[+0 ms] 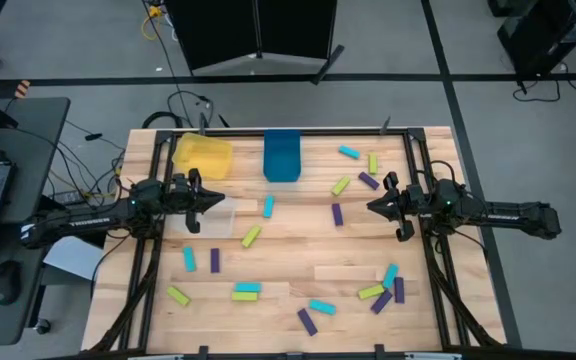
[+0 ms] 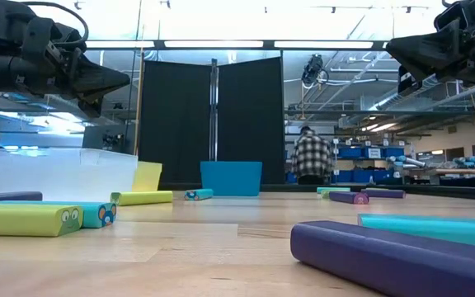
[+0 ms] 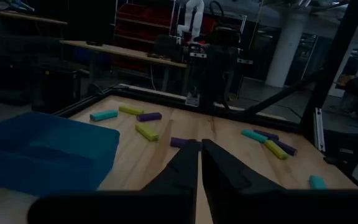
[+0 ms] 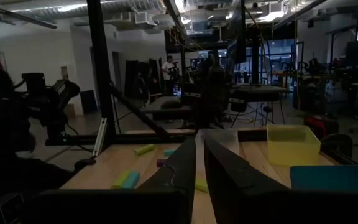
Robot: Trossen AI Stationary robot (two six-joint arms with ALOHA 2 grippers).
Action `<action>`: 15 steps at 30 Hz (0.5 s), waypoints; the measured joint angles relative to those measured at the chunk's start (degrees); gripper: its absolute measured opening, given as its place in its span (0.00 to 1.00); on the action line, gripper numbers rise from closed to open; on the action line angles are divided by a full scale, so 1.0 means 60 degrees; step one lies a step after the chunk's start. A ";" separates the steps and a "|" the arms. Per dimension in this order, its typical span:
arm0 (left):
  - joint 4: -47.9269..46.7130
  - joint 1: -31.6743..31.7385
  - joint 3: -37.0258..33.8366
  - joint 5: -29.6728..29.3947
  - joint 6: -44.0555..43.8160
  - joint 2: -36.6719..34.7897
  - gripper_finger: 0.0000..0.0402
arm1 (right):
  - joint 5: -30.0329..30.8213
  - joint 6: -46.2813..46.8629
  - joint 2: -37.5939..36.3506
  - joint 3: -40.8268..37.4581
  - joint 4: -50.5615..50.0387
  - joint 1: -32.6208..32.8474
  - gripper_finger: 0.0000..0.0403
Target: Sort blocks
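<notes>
Several lime, teal and purple blocks lie flat and scattered on the wooden table: a teal one [image 1: 268, 206] and a lime one [image 1: 251, 236] near the middle, a purple one [image 1: 337, 213] right of centre, and a cluster [image 1: 386, 290] at the near right. My left gripper [image 1: 218, 200] is shut and empty, raised over the clear bin [image 1: 220, 220] at the table's left. My right gripper [image 1: 371, 207] is shut and empty, raised at the table's right, pointing toward the middle. In the wrist views the fingertips of both the left [image 3: 199, 144] and the right [image 4: 201, 134] are closed together.
A yellow bin [image 1: 203, 155] and a blue bin [image 1: 282, 155] stand at the far edge. A black frame [image 1: 413, 180] runs along the table's sides. A person [image 2: 308, 157] stands in the room beyond. In the low view, a purple block [image 2: 386, 256] lies close to the camera.
</notes>
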 joint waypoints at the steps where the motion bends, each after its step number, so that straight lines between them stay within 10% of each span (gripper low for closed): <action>1: 0.0000 0.0000 0.0000 0.0000 0.0000 0.0000 0.08 | 0.0002 -0.0001 -0.0001 0.0000 -0.0001 0.0001 0.11; 8: 0.0269 0.0000 0.0000 0.0003 -0.0004 0.0007 0.08 | 0.0031 -0.0086 0.0000 0.0000 0.0270 -0.0001 0.11; 15: 0.2742 -0.0004 -0.0004 0.0170 -0.2504 -0.0004 0.08 | 0.0097 0.1152 -0.0006 0.0000 0.4156 -0.0017 0.11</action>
